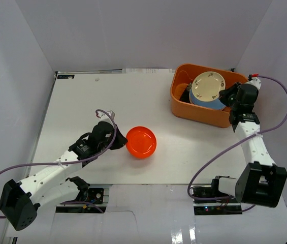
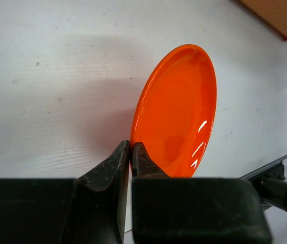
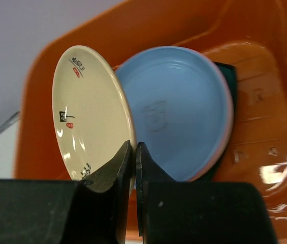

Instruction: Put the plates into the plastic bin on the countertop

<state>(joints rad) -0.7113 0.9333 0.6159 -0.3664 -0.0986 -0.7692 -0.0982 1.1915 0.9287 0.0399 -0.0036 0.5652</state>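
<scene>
A red-orange plate [image 1: 141, 142] [image 2: 176, 112] is tilted on edge over the countertop [image 1: 92, 101]. My left gripper [image 1: 120, 140] [image 2: 131, 147] is shut on its near rim. At the back right stands the orange plastic bin [image 1: 199, 116] [image 3: 255, 61]. Over it, my right gripper [image 1: 228, 95] [image 3: 134, 147] is shut on the rim of a cream plate [image 1: 209, 85] [image 3: 87, 112] with small dark markings, held tilted. In the bin behind it, a light blue plate [image 1: 208, 103] [image 3: 179, 112] leans, with a dark teal plate's edge [image 3: 229, 76] showing behind it.
White walls [image 1: 16, 76] surround the countertop on the left, back and right. The bin sits close to the right wall. A corner of the bin [image 2: 280, 15] shows at the top right of the left wrist view.
</scene>
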